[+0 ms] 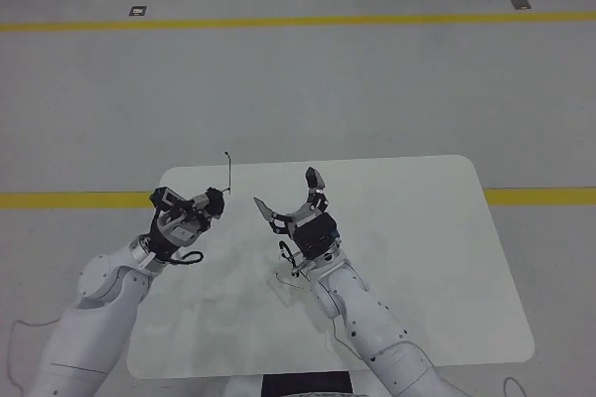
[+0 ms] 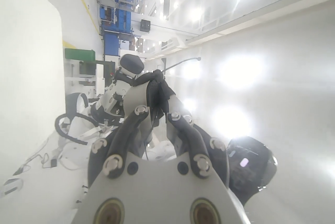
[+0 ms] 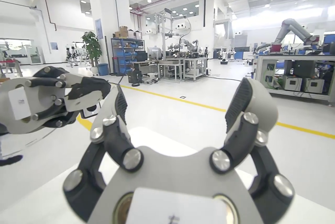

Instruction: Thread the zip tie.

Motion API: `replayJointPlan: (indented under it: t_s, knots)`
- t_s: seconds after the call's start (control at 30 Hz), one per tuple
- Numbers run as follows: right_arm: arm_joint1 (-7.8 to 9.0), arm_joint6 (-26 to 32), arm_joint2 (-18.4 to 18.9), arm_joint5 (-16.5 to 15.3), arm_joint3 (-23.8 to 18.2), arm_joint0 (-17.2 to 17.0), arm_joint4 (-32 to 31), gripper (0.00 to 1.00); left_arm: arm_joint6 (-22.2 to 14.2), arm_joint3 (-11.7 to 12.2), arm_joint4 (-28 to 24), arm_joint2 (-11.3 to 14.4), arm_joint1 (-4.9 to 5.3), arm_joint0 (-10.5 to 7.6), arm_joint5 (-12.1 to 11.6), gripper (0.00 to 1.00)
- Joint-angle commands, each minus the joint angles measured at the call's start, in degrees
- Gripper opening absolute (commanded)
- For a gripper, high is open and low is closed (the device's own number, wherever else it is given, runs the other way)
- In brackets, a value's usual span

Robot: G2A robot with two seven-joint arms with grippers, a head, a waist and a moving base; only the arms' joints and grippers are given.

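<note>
Over the white round-cornered table (image 1: 427, 258), on grey floor (image 1: 377, 99) crossed by yellow lines (image 1: 278, 22), the left gripper (image 1: 215, 201) pinches the thin black zip tie (image 1: 227, 171), which points toward 12 o'clock, while the right gripper (image 1: 286, 191) at its 3 o'clock is spread wide, holding nothing.

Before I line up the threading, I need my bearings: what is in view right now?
zip tie: one, black, gripped in the left pincer, with its free end sticking out past the fingertips.
table: one, white, under both arms.
floor lines: two, yellow, on the grey floor; one lies well beyond the table, the other passes under its far part.
left pincer: one, grey with black fingers, shut on the zip tie, over the table's far left part.
right pincer: one, grey with black pads, open and empty, beside the left pincer but not touching it.
</note>
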Motion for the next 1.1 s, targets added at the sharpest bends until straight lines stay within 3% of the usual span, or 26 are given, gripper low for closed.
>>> replayJointPlan:
  t_s: [0.0, 0.3, 0.37, 0.53, 0.63, 0.8, 0.87, 1.07]
  knots:
    - [0.0, 0.0, 0.0, -0.1, 0.0, 0.0, 0.0, 1.0, -1.7, 0.4, -0.9, -0.4, 0.09, -0.14, 1.6, 0.0]
    - [0.0, 0.0, 0.0, -0.1, 0.0, 0.0, 0.0, 1.0, -2.1, 0.7, 0.3, -0.7, 0.18, -0.28, 1.3, 0.0]
    - [0.08, 0.3, -0.1, -0.1, -0.1, 0.2, -0.8, 1.0, -0.8, 0.9, -1.6, -0.3, -0.01, -0.23, 2.1, 0.0]
    - [3.67, 1.8, -7.4, 2.9, 3.7, 6.1, -0.8, 1.0, -1.1, 1.4, -10.0, 0.3, -0.49, 0.3, 6.5, 0.0]
    - [5.25, 2.3, -10.9, 4.8, 4.3, 7.9, -0.8, 1.0, -1.5, 1.5, -13.6, 0.5, -0.68, 0.49, 8.9, 0.0]
    - [7.27, 2.6, -15.4, 8.2, 5.4, 10.9, -0.8, 1.0, -1.5, 2.1, -19.1, 1.1, -1.15, 0.49, 11.1, 0.0]
    - [7.88, 1.6, -16.1, 10.0, 5.4, 11.7, -0.8, 1.0, -2.4, 2.0, -18.7, 1.0, -1.16, 0.35, 11.5, 0.0]
    - [7.88, 1.6, -16.1, 10.0, 5.4, 11.7, -0.8, 1.0, -2.4, 2.0, -18.7, 1.0, -1.16, 0.35, 11.5, 0.0]
